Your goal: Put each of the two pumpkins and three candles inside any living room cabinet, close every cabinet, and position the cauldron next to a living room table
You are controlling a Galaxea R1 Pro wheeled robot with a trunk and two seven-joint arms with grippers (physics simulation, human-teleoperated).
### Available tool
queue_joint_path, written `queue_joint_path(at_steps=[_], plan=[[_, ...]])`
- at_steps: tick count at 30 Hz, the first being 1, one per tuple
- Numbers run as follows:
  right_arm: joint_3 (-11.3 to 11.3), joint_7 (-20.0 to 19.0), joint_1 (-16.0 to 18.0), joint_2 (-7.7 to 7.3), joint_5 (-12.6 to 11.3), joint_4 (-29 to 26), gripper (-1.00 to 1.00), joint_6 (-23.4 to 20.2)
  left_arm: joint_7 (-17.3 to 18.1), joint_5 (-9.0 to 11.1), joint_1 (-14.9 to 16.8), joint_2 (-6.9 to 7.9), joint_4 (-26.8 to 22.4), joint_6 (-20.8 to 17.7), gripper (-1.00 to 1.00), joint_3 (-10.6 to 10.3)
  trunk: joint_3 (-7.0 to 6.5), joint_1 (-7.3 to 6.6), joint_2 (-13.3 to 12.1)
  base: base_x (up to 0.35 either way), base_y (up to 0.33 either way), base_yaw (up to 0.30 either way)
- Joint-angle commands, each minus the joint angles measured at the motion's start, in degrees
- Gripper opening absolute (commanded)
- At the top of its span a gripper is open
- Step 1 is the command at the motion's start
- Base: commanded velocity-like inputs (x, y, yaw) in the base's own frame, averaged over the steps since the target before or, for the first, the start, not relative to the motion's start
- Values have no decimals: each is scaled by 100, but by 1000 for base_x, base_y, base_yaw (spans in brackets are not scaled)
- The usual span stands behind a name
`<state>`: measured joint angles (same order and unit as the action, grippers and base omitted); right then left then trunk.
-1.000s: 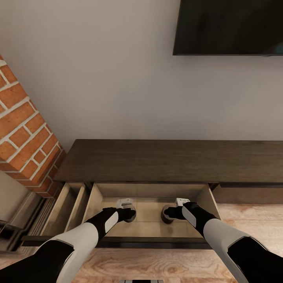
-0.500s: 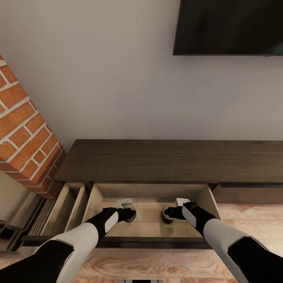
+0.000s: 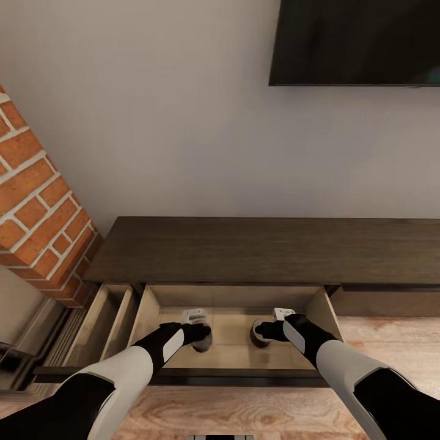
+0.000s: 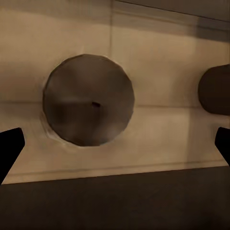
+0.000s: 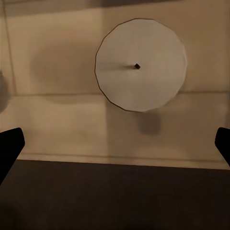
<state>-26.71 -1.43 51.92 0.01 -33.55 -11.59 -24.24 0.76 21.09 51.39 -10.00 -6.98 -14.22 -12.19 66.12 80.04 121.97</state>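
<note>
The cabinet (image 3: 256, 250) drawer (image 3: 235, 333) holds two candles (image 3: 203, 340) (image 3: 259, 335).

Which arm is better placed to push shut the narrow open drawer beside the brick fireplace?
Left, probably. The left gripper hangs over the wide drawer's left half, right beside the narrow drawer. The right gripper sits farther off and would have to cross over. Both are open and free.

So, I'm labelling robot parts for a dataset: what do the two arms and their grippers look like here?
Both arms match: glossy black upper segments, smooth white forearm shells, then black wrists. The left gripper and right gripper are black with a small pale grey block on top. In the wrist views, the fingertips are plain black. No cables or markings are visible.
</note>
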Motion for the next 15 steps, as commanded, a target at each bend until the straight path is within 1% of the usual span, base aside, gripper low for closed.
queue_joint_path(at_steps=[1,15], plan=[[-1,-15,3,-1,24,-4,100,-25,-2,24,3,0,-2,-20,100,-21,4,-1,2,0,0,0],[-1,-48,3,-1,24,-5,100,-20,-1,27,3,0,2,-26,100,-25,4,-1,2,0,0,0]])
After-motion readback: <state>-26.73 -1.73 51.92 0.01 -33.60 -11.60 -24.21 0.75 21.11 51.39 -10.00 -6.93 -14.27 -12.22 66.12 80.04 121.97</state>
